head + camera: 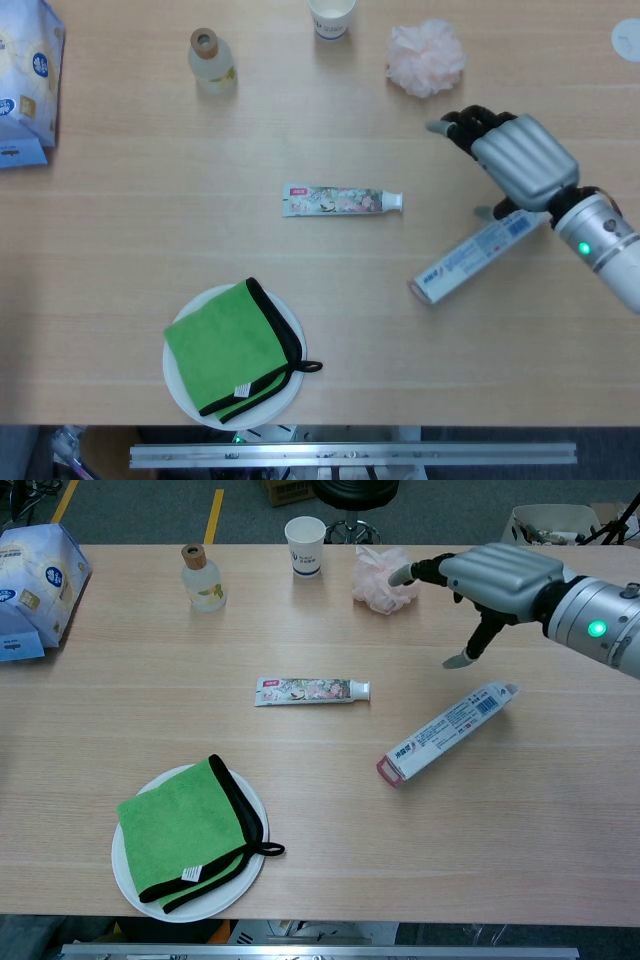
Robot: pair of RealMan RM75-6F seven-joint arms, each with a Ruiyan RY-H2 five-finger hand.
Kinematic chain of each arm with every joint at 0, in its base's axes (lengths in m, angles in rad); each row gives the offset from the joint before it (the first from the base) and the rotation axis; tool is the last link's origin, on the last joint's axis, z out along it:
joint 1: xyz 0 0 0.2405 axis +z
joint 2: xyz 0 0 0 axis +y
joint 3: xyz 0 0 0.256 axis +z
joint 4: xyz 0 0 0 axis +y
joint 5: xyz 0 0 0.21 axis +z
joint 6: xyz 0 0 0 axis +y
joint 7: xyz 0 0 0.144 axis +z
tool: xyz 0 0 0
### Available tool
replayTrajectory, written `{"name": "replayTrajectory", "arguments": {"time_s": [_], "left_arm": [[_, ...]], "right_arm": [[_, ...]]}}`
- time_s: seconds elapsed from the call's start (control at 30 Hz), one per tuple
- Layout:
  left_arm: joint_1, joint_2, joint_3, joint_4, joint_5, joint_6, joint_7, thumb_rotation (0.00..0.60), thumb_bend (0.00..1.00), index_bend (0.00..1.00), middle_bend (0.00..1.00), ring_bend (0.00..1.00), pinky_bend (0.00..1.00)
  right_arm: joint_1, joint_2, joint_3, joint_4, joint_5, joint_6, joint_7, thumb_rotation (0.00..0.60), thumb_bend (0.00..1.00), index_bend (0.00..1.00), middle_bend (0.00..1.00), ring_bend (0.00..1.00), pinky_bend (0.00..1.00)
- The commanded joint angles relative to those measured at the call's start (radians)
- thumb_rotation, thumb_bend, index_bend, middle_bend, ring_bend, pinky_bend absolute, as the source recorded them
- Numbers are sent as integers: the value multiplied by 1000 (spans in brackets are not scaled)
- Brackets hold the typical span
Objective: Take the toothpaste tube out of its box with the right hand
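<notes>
The toothpaste tube (pixel 343 200) (pixel 312 691) lies flat near the table's middle, cap pointing right, outside its box. The long white box with a pink end (pixel 472 257) (pixel 443 731) lies on the table to the tube's right, slanting. My right hand (pixel 512 160) (pixel 487 578) hovers above the box's far end with fingers spread and nothing in it. The left hand shows in neither view.
A white plate (pixel 180 380) (pixel 128 872) with a folded green cloth (pixel 228 348) (pixel 182 832) sits front left. At the back stand a small bottle (pixel 210 60) (pixel 202 577), a paper cup (pixel 331 17) (pixel 305 545) and a pink bath puff (pixel 427 56) (pixel 377 578). A blue-white bag (pixel 25 80) (pixel 35 580) is far left.
</notes>
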Motion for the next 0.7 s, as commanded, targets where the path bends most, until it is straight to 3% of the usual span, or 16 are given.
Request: {"name": "replayTrajectory", "arguments": {"time_s": [0.03,0.23,0.57,0.7], "left_arm": [[-4,-1,-1,-3,5,1,5,600,433,377,365,296,476],[-13,-11,-10,-8,20,15,13,600,432,377,365,296,476],[-46,-48,-32,8,61,34,10,600,432,377,364,297,479],[-68,-56,-34,8,66,10,18,600,432,377,364,297,479]], "right_arm": [[-48,8,-3,-5,-64,76,39,600,0,132,171,140,357],[-135,55,-30,-28,-158,211,60,600,0,139,199,139,357],[-319,197,-118,-111,-296,425,67,600,0,350,293,188,360],[-402,226,-151,-144,-310,495,57,600,0,365,303,197,360]]}}
